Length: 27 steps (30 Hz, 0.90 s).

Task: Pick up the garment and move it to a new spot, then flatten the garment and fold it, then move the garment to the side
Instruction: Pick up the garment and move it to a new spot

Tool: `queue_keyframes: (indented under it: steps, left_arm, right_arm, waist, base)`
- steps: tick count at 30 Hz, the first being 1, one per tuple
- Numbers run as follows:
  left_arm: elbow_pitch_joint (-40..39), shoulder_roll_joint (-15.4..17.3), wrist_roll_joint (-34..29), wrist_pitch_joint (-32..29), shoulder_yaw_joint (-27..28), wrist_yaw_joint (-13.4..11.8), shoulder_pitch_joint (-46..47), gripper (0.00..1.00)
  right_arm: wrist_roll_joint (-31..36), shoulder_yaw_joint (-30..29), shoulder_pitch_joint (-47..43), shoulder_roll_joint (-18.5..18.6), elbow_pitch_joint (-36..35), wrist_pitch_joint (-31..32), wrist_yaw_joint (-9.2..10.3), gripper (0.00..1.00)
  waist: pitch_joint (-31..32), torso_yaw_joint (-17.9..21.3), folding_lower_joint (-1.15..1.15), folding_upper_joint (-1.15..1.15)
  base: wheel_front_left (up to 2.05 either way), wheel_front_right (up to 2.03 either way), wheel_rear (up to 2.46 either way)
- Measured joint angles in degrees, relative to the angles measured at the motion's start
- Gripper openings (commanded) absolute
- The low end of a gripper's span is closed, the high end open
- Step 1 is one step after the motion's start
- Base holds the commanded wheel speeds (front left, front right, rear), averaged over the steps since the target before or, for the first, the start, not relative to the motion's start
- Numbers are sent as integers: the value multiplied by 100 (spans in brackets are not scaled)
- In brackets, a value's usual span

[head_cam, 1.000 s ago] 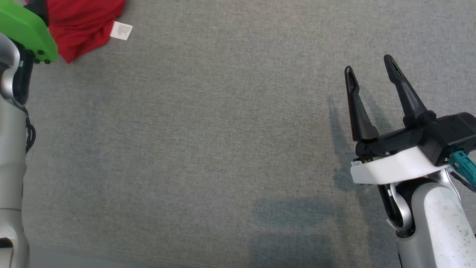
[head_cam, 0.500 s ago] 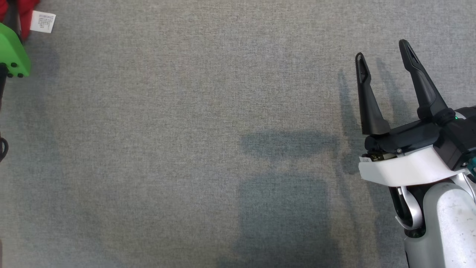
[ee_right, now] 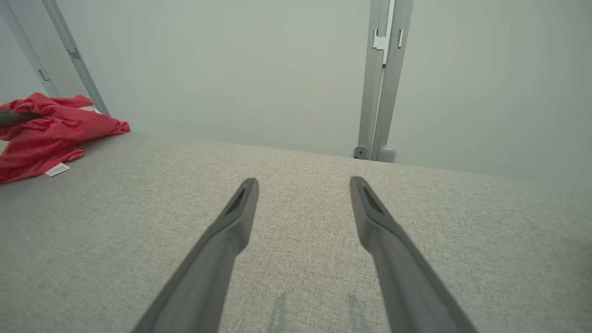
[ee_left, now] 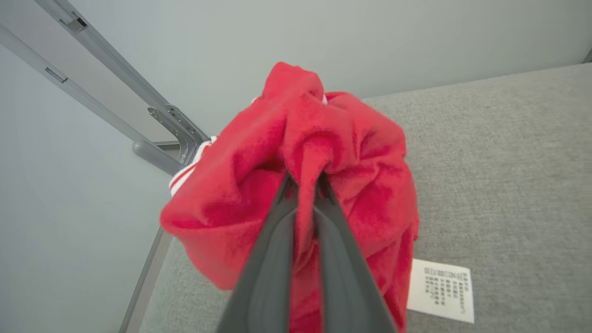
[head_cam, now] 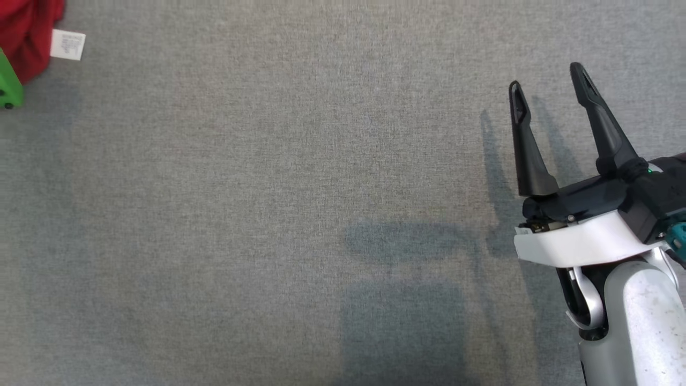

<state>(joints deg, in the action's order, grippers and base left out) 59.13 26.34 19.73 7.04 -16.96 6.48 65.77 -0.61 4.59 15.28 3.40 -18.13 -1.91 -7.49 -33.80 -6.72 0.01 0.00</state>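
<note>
The garment (ee_left: pixel 351 138) is a crumpled red piece with a white care label (ee_left: pixel 441 289). It lies bunched on the grey fabric surface near the far left corner. My left gripper (ee_left: pixel 305 178) is shut on a fold at the top of the garment, and red cloth is pinched between the two fingers. In the head view the garment (head_cam: pixel 27 32) and its label (head_cam: pixel 67 44) sit in the top left corner, beside the green cover (head_cam: pixel 8 88) of my left arm. My right gripper (head_cam: pixel 546 80) hovers open and empty at the right, far from the garment (ee_right: pixel 51 134).
The grey fabric surface (head_cam: pixel 300 203) spreads wide between the two arms. Behind its far edge stand a pale wall and metal frame posts (ee_right: pixel 381 78), one of them (ee_left: pixel 171 125) close to the garment's corner.
My left gripper has gone from open to shut, on the garment. The head view has shifted, so the garment now shows at the far top left. My right gripper stays open.
</note>
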Motion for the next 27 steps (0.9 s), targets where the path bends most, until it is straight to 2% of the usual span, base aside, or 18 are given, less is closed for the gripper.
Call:
queue_keyframes:
  steps: [6,11,20,27]
  left_arm:
    - [-168,-90,-70,231,-244,57,90,0]
    - [-599,-376,0,285,-579,86,110,0]
    - [-2213,-755,608,-203,-1668,93,-284,0]
    - [-3292,-1246,1138,-347,-1904,34,-1156,0]
  right_arm:
    - [-125,-76,-120,-32,379,-160,0,100]
    - [-257,-189,-341,-45,675,-278,0,100]
    - [-654,-376,-744,-51,1024,-463,0,100]
    - [-884,-374,-901,-54,1207,-604,0,100]
  waist:
    - [499,12,0,0]
    - [1036,41,-1,0]
    - [2056,181,-1,0]
    - [2525,473,-1,0]
  base:
    - [0,0,0]
    - [0,0,0]
    - [0,0,0]
    - [0,0,0]
